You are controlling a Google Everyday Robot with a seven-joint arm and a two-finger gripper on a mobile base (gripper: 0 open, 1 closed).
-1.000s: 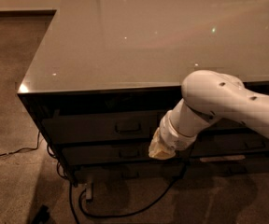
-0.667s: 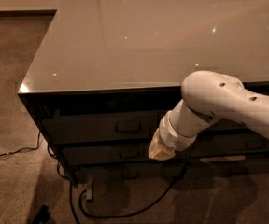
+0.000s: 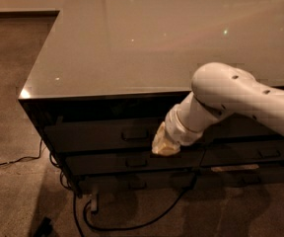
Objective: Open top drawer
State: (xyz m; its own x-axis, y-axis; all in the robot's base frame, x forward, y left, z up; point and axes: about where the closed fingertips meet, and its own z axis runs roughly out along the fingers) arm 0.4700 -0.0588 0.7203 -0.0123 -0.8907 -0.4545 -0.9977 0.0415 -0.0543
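Note:
The top drawer (image 3: 97,136) is a wide dark glossy front just under the counter's edge, with a small bar handle (image 3: 135,134) at its middle. It stands a little forward of the cabinet face. My gripper (image 3: 162,144) hangs at the end of the white arm (image 3: 230,100), just right of the handle and against the drawer's lower edge. Its fingertips show below the pale wrist end.
A second dark drawer (image 3: 132,163) and a third (image 3: 132,184) lie below, with more drawers to the right (image 3: 260,152). The glossy counter top (image 3: 147,38) spreads above. Black cables (image 3: 132,223) trail on the carpet in front of the cabinet and at the left (image 3: 9,162).

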